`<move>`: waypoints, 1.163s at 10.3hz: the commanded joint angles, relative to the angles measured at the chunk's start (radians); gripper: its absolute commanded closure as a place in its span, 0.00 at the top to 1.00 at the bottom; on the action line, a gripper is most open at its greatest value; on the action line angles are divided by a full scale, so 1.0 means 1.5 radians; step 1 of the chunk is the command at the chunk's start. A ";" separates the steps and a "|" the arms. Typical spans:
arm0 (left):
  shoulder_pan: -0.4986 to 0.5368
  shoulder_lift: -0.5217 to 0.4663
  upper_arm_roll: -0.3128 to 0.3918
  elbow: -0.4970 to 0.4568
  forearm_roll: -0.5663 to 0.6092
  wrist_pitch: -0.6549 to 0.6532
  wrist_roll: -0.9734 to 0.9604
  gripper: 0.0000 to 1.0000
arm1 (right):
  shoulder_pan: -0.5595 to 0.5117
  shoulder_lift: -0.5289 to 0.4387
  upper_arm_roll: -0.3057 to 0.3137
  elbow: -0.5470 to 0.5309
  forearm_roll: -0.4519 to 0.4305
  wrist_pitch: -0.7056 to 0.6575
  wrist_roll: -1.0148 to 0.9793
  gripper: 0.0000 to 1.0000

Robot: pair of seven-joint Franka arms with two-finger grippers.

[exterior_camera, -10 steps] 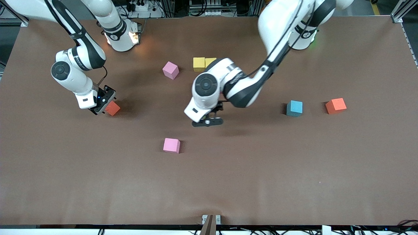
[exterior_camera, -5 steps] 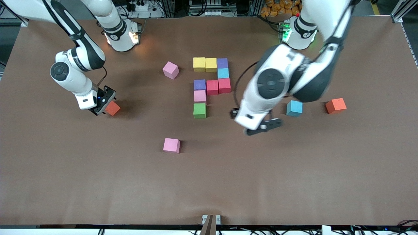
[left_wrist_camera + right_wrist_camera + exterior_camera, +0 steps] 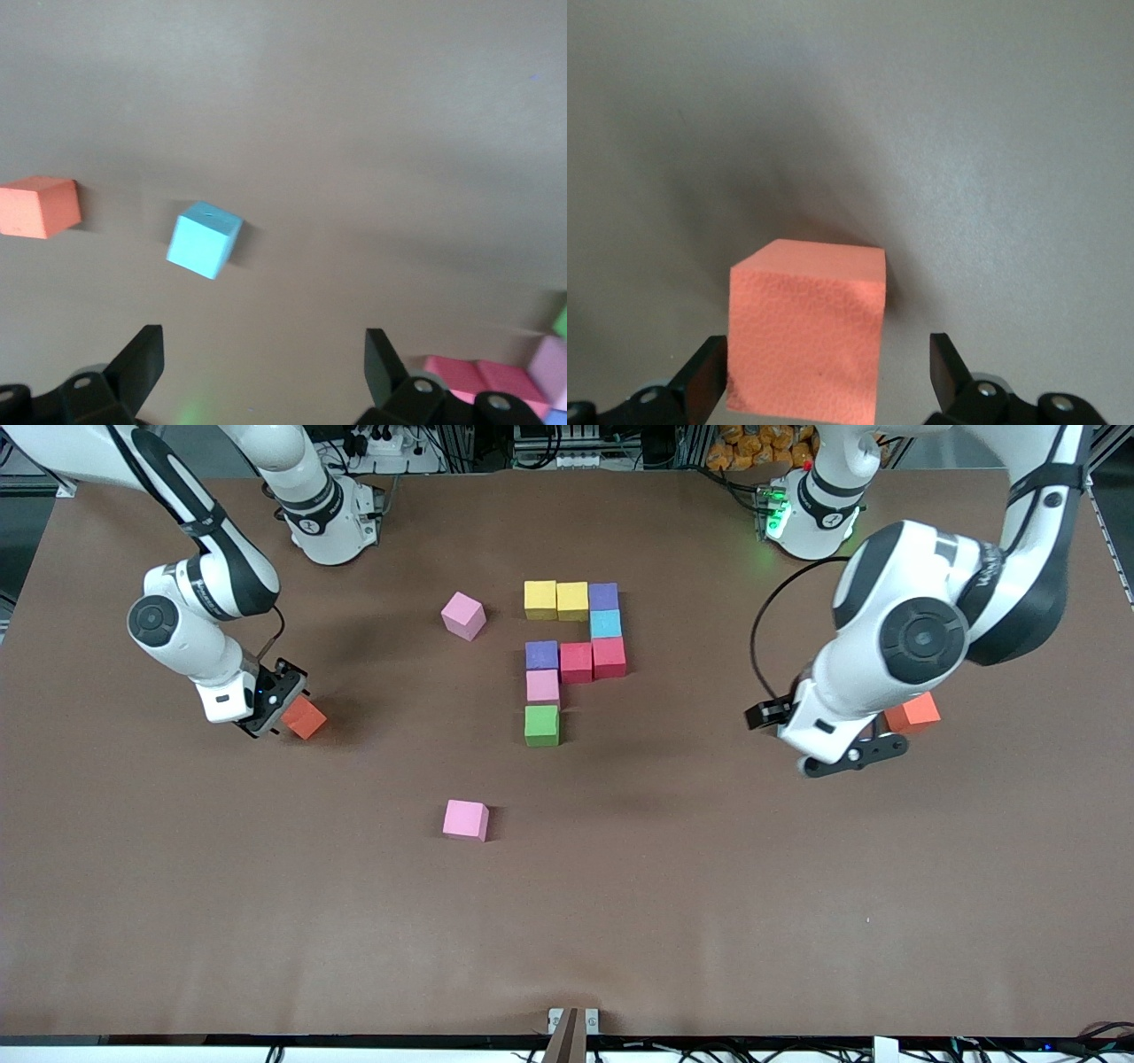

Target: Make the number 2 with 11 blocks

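The partly built number 2 [image 3: 576, 662] lies mid-table: two yellow blocks [image 3: 555, 600], a purple block [image 3: 603, 595], a light blue one [image 3: 606, 623], two red, another purple [image 3: 541, 655], pink [image 3: 542, 686] and green [image 3: 541, 724]. My right gripper [image 3: 285, 707] stands open at table height around an orange block [image 3: 306, 719], which sits between the jaws [image 3: 806, 328] nearer to one finger. My left gripper [image 3: 850, 757] hangs open and holds nothing. In the left wrist view a loose light blue block [image 3: 204, 240] and a second orange block [image 3: 40, 206] lie ahead of it.
Two loose pink blocks lie apart from the digit, one [image 3: 463, 615] beside the yellow row toward the right arm's end, one [image 3: 466, 819] nearer to the front camera. The second orange block [image 3: 917, 710] shows partly past the left hand, which covers the loose light blue block.
The left arm swung away from over the digit toward its own end of the table, uncovering the placed blocks and now covering the loose light blue one. The right arm barely moved.
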 commanded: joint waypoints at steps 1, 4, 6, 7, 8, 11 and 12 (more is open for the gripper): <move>0.030 -0.071 -0.006 -0.125 0.019 0.041 0.058 1.00 | -0.009 0.014 0.004 0.002 -0.010 0.001 0.000 0.98; 0.068 -0.088 -0.006 -0.216 0.038 0.096 0.131 1.00 | -0.002 0.014 0.004 0.002 -0.009 0.003 0.002 0.95; 0.086 -0.108 -0.006 -0.285 0.042 0.153 0.177 1.00 | 0.001 0.014 0.004 0.002 -0.008 0.003 0.003 0.94; 0.103 -0.112 -0.007 -0.316 0.042 0.189 0.192 1.00 | 0.005 0.014 0.004 0.002 -0.007 0.003 0.004 0.92; 0.106 -0.111 -0.007 -0.336 0.042 0.210 0.205 1.00 | 0.005 0.014 0.004 0.003 -0.007 0.003 0.004 0.90; 0.114 -0.102 -0.007 -0.374 0.041 0.266 0.232 1.00 | 0.005 0.015 0.005 0.003 -0.007 0.005 0.004 0.67; 0.113 -0.091 -0.008 -0.378 0.041 0.275 0.232 1.00 | 0.005 0.015 0.005 0.004 -0.007 0.004 0.004 0.63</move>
